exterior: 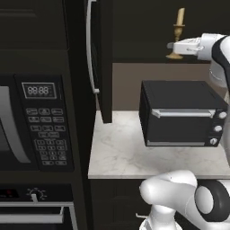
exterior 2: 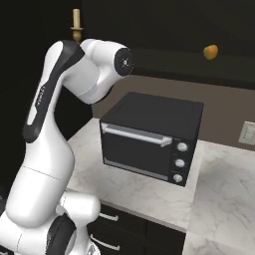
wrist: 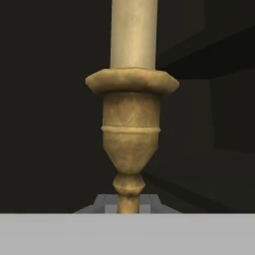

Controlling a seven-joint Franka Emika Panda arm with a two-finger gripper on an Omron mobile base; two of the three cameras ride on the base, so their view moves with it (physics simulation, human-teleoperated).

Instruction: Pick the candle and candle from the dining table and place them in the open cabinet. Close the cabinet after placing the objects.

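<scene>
Up high, the white arm reaches over the toaster oven [exterior: 182, 112] into the open cabinet [exterior: 101, 58], its wrist held level. The gripper [wrist: 128, 203] is clenched on the stem of the brass candlestick with its cream taper candle [exterior: 178, 33], which stands upright inside the cabinet, above the marble counter [exterior: 121, 152].

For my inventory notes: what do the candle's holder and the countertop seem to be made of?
The candlestick looks like brass: dull golden, turned rings, faint sheen. The taper in it looks like wax: matte cream, smooth. The countertop looks like polished marble: white with grey veins. All is rendered, so this is only appearance.
</scene>
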